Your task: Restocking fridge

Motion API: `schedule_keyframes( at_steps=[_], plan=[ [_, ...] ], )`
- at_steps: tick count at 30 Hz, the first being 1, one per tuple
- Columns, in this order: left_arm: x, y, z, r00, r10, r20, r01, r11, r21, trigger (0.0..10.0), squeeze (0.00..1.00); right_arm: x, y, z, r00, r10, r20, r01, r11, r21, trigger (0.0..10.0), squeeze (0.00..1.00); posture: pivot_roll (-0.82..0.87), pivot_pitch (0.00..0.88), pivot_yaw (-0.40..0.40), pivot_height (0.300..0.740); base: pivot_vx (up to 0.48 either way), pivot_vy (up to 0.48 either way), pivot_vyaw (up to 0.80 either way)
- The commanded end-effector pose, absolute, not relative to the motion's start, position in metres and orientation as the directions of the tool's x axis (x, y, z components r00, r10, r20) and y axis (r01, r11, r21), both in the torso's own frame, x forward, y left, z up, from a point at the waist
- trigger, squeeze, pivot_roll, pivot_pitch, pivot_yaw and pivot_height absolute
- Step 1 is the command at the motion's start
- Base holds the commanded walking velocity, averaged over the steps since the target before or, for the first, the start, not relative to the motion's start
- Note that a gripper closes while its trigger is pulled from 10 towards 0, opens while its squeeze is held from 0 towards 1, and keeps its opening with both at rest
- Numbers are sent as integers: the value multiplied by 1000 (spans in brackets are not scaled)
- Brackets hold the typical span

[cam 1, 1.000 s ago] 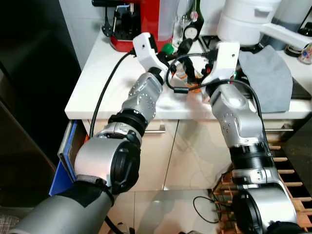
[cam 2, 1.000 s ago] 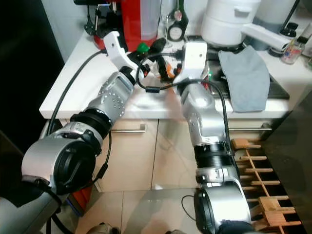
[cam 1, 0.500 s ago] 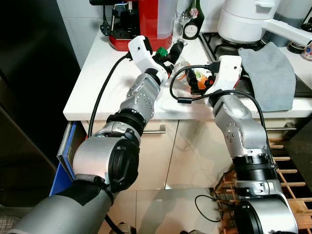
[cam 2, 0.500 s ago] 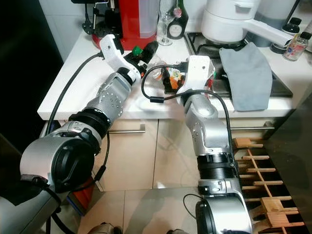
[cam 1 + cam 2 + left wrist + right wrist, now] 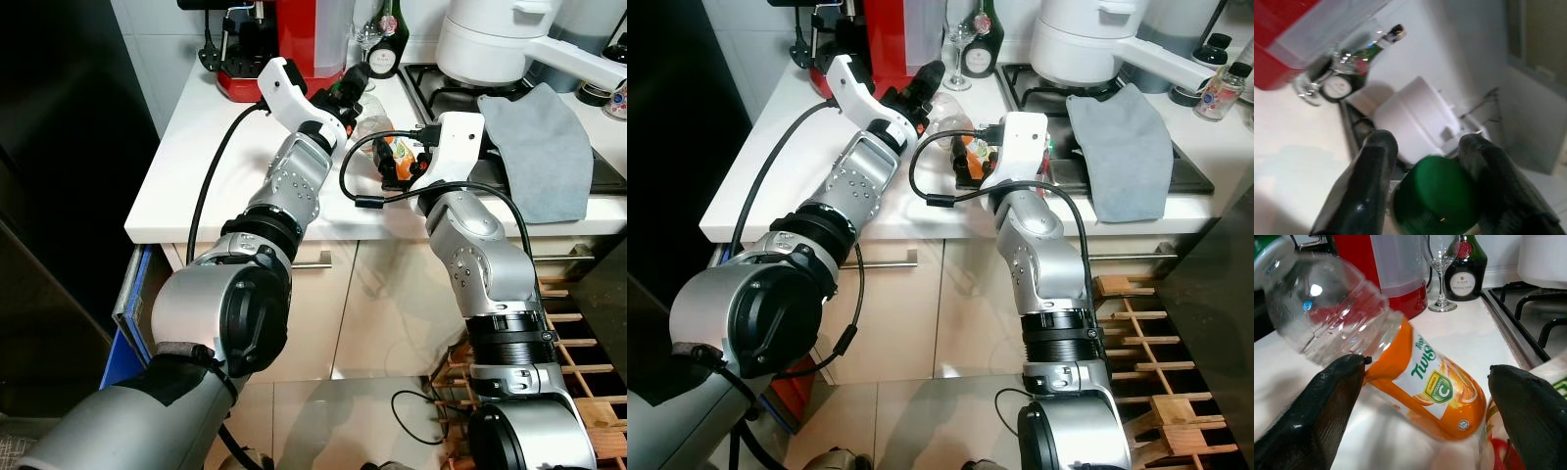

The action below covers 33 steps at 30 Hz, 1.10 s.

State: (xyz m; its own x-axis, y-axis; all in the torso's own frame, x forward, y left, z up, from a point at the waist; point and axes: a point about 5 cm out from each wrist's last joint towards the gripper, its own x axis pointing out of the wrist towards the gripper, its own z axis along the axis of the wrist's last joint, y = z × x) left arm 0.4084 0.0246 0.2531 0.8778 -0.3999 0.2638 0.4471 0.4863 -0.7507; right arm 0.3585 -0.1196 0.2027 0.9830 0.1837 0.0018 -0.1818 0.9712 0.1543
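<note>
In the left eye view, both silver arms reach forward over the white counter (image 5: 206, 157). The left gripper (image 5: 345, 91) is beside the red coffee machine (image 5: 284, 39) and holds the top end of a clear bottle (image 5: 377, 137) with an orange label, which lies tilted between the two grippers. The right gripper (image 5: 400, 160) is at the bottle's lower, orange part. A grey cloth (image 5: 544, 147) lies on the stove, near a white pot (image 5: 490, 44).

In the right eye view, the scene is the same. A wine glass (image 5: 960, 44) and a dark green bottle (image 5: 988, 39) stand behind the grippers.

In the left wrist view, the two black fingers (image 5: 1369, 181) are closed on the green cap (image 5: 1437, 196) of the bottle (the cap sits between them, touching both).

In the right wrist view, the fingers (image 5: 1327, 401) are spread wide, one on each side of the bottle's orange label (image 5: 1430, 387). One finger touches the bottle at the label's edge; the other stands apart from it. The bottle's clear upper part looks empty.
</note>
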Motion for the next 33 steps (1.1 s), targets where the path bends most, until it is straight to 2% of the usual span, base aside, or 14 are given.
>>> schedule_keyframes(
  at_steps=[1, 9, 13, 20, 24, 27, 28, 33],
  plan=[
    [405, 11, 271, 837, -445, 318, 515, 443, -734, 0, 0, 358, -115, 204, 980, 198, -1, -196, 969, 151, 10000, 27, -134, 0, 30, 740, 0, 0, 0],
    [405, 14, 288, 798, -475, 370, 595, 533, -602, 0, 0, 359, -112, 204, 978, 207, -3, -205, 967, 152, 10000, 27, -128, 0, 25, 740, 0, 0, 0],
    [408, 31, 314, 768, -466, 439, 636, 634, -440, 0, 0, 360, -112, 206, 978, 208, 4, -206, 967, 151, 10000, 27, -123, 0, 25, 740, 0, 0, 0],
    [408, 58, 351, 723, -452, 522, 638, 727, -253, 0, 0, 362, -113, 213, 980, 193, 56, -199, 967, 159, 10000, 16, -109, 0, 17, 740, 0, 0, 0],
    [407, 62, 357, 711, -467, 526, 642, 737, -213, 0, 0, 362, -113, 217, 977, 197, 76, -206, 969, 134, 10000, 0, -104, 0, 14, 740, 0, 0, 0],
    [407, 67, 361, 700, -489, 521, 647, 743, -171, 0, 0, 362, -111, 226, 955, 267, 128, -278, 957, 80, 10000, 0, -101, 0, 11, 740, 0, 0, 0],
    [407, 71, 364, 695, -495, 521, 649, 744, -158, 0, 0, 360, -110, 231, 933, 326, 153, -339, 938, 67, 10000, 1000, -98, 0, 8, 740, 0, 0, 0],
    [405, 77, 370, 674, -523, 523, 685, 707, -177, 0, 0, 357, -110, 240, 872, 453, 183, -479, 867, 138, 10000, 1000, -95, 0, 1, 740, 0, 0, 0]
  ],
)
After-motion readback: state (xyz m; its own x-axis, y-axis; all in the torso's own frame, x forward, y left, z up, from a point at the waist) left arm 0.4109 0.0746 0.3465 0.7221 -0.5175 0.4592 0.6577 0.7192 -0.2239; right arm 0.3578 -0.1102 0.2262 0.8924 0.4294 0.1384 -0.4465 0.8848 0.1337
